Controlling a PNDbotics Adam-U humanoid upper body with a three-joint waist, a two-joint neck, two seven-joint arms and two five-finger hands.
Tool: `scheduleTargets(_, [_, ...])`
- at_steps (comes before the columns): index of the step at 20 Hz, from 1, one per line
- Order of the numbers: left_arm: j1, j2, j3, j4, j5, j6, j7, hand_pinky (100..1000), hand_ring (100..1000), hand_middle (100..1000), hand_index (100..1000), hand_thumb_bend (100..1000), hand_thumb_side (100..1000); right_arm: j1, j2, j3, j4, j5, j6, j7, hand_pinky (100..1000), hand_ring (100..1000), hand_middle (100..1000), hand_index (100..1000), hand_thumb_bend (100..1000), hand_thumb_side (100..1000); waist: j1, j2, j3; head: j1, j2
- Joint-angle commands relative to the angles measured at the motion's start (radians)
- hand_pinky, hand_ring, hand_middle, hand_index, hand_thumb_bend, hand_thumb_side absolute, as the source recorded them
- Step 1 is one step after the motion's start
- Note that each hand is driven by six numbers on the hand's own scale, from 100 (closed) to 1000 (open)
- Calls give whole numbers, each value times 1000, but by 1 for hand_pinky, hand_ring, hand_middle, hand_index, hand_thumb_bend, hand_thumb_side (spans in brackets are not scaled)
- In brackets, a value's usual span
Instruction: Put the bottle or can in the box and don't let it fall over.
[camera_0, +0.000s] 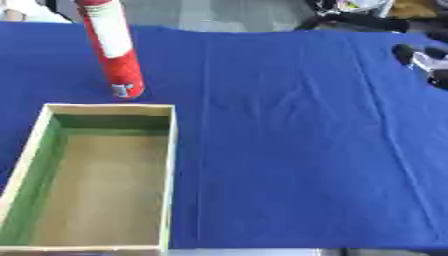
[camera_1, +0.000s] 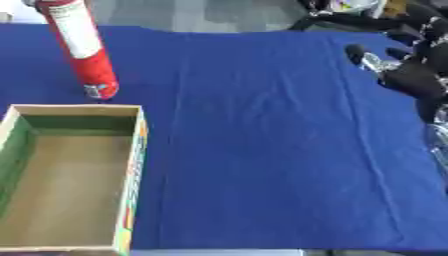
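Observation:
A tall red can with a white label stands upright on the blue cloth at the far left, just behind the box. The open cardboard box lies at the near left, short side toward me, with a green inner wall and nothing inside. My right hand, black, hovers at the right edge over the cloth, fingers relaxed and pointing left, holding nothing, far from the can. My left hand shows in neither view.
A blue cloth covers the table, with its near edge along the bottom of the view. Dark clutter lies beyond the cloth's far right edge.

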Motion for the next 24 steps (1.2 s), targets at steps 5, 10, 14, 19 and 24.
scheduleTargets(5, [-103, 78, -49, 76, 22, 42, -50, 796, 923, 865, 893, 748, 255, -10, -22, -4, -11, -8, 3, 3, 875, 876, 883, 915, 610, 100, 4, -20, -5, 5, -12])
scheduleTargets(10, [-207, 111, -109, 168, 23, 74, -101, 802, 928, 871, 896, 771, 272, -11, -22, 0, -11, -10, 6, 5, 875, 876, 883, 915, 611, 100, 5, -23, -9, 10, -9])
scheduleTargets(14, [-283, 121, -152, 243, -1, 97, -146, 808, 935, 875, 899, 782, 280, -13, -22, 3, -11, -12, 9, 6, 875, 876, 883, 915, 610, 100, 7, -26, -13, 14, -6])
scheduleTargets(19, [-339, 111, -188, 311, -12, 108, -196, 810, 938, 878, 900, 810, 295, -14, -22, 6, -11, -15, 11, 7, 875, 876, 883, 915, 611, 100, 9, -28, -15, 17, -9])
scheduleTargets(24, [-386, 96, -230, 360, -19, 105, -265, 810, 939, 878, 898, 812, 308, -16, -22, 8, -11, -18, 14, 8, 875, 876, 882, 915, 610, 100, 9, -29, -19, 19, -15])
